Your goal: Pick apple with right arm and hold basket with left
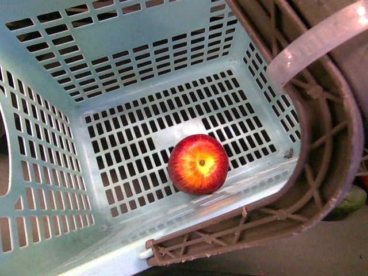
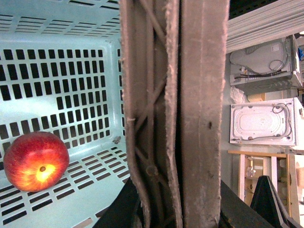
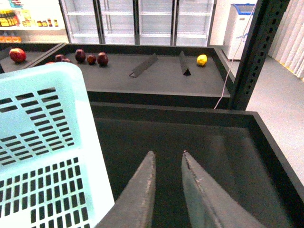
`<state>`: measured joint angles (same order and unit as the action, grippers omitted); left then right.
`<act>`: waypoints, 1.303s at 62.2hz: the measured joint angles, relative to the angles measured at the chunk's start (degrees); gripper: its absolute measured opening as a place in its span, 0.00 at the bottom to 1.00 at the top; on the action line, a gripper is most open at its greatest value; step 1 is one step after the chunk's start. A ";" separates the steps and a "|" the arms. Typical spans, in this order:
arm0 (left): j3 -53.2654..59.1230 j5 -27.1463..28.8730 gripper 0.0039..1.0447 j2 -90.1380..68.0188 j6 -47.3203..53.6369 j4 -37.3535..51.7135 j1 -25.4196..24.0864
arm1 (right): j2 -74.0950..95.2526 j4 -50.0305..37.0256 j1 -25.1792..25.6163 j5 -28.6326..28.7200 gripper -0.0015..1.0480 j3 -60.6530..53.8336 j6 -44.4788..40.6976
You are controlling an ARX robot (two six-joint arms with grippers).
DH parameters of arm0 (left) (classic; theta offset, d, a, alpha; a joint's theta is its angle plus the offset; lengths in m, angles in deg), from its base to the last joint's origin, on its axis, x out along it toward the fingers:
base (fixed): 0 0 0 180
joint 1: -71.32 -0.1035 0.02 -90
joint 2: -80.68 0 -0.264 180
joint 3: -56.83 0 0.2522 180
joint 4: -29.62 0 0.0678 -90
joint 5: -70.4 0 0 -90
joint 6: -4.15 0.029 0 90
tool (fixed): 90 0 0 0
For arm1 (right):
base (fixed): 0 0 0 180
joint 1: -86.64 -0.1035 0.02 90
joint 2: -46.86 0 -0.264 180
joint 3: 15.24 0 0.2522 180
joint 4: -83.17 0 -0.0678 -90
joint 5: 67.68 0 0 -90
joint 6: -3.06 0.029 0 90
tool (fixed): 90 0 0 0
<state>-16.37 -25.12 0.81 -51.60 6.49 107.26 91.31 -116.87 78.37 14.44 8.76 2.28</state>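
Red apple [image 1: 198, 164], yellow-orange stem patch, inside slotted turquoise basket [image 1: 132, 34]

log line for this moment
apple: on basket floor | left gripper: clamped on basket handle | right gripper: empty, beside basket

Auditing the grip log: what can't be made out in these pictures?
Left wrist view: the basket handle covers the left gripper, so its grip is unclear.
Front view: the green thing is half behind the handle and cut by the edge; neither arm shows.
Right wrist view: the dark fruit on the far shelf are too small to name.
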 joint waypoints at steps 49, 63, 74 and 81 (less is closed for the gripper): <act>0.00 0.02 0.17 0.00 0.04 0.00 0.00 | -21.49 11.04 8.09 7.82 0.02 -9.22 0.24; 0.00 -0.02 0.17 0.00 0.02 0.00 0.00 | -26.47 15.78 8.09 7.78 0.02 -9.22 0.22; 0.00 0.00 0.17 0.00 0.02 0.00 0.00 | -29.77 19.08 8.09 7.76 0.02 -9.22 0.22; 0.00 -0.02 0.17 0.00 0.02 0.00 0.00 | -31.63 20.94 8.09 7.76 0.02 -9.22 0.22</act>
<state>-16.37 -25.14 0.81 -51.58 6.49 107.26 59.68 -95.93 86.46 22.20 -0.46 2.50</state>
